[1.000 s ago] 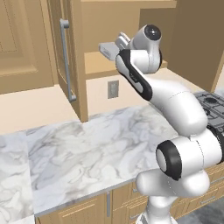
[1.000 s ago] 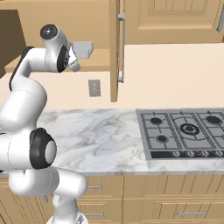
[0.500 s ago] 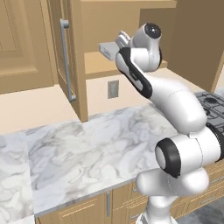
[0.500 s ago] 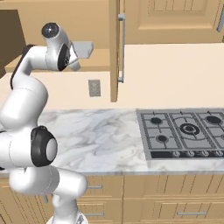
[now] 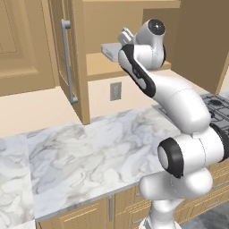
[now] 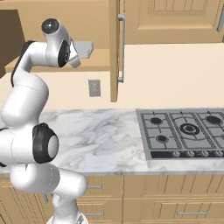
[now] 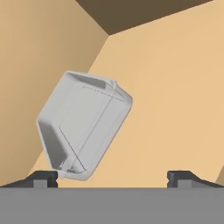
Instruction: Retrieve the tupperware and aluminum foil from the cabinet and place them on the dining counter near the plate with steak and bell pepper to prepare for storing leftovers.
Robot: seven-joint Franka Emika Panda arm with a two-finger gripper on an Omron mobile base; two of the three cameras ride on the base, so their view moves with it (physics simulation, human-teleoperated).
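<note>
Tupperware (image 7: pixel 83 127) lying on the floor of the open cabinet (image 5: pixel 129 67), skewed in the hand view, left of centre. Gripper (image 7: pixel 112 177) spread wide, holding nothing, left fingertip (image 7: pixel 43 177) just beside the container's near corner, right one well apart. Further right, gas hob (image 6: pixel 188 131) set into the marble counter (image 6: pixel 109 140).

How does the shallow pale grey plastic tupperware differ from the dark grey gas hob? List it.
The shallow plastic tupperware is pale grey and sits up on the cabinet shelf; the gas hob is dark grey and set into the marble counter. The tupperware is a hollow tray; the hob carries burners and knobs. Both are rectangular.
</note>
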